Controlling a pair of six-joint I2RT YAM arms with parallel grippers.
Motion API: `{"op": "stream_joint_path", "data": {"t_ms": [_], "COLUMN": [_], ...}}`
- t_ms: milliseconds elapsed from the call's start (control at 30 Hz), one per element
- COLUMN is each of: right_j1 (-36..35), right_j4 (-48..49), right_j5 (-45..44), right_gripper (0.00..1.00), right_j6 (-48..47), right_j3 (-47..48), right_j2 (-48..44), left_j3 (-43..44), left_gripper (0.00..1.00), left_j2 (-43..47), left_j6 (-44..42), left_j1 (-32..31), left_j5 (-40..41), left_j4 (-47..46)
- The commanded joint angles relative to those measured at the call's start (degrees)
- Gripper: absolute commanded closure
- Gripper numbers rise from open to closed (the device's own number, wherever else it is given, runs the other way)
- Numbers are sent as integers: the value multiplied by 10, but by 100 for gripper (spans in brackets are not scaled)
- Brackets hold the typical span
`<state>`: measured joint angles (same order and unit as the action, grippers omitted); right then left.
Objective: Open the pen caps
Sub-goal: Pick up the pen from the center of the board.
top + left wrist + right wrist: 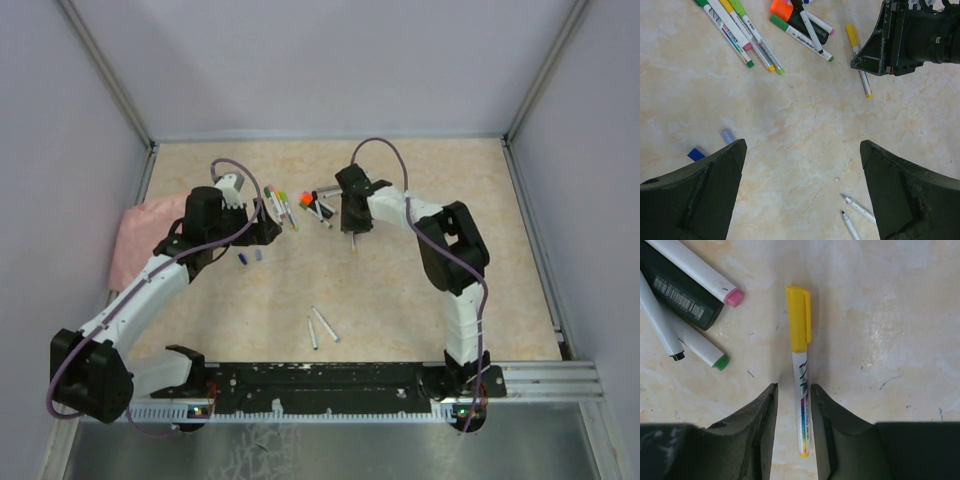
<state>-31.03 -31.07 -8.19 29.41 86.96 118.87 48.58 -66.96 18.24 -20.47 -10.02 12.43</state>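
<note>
A white pen (801,390) with a yellow cap (799,317) lies on the table between the fingers of my right gripper (792,387). The jaws stand narrowly apart. The right finger is at the barrel and a gap shows on the left side. The same pen (354,243) shows in the top view under the right gripper (353,228). My left gripper (802,145) is wide open and empty above bare table. Two loose caps, blue (696,154) and pale purple (728,135), lie by its left finger. Two uncapped pens (859,209) lie near its right finger.
A cluster of capped pens (740,35) lies at the back, with a dark highlighter with an orange tip (781,8) and more pens (695,270) beside it. A pink cloth (140,235) lies at the left wall. The right arm (900,37) shows in the left wrist view.
</note>
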Motion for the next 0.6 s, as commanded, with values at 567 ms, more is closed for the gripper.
{"op": "stream_joint_path", "data": {"t_ms": [567], "right_j1": [3], "right_j4": [55], "right_j5": [-1], "right_gripper": [100], "right_j6": [-59], "right_j3": [-142], "right_j2": [-90], "left_j3": [-10], "left_gripper": [1], "left_j2": [31], "left_j6": [34], "left_j1": [4], "left_j5": [-170], "left_j4": [-80]}}
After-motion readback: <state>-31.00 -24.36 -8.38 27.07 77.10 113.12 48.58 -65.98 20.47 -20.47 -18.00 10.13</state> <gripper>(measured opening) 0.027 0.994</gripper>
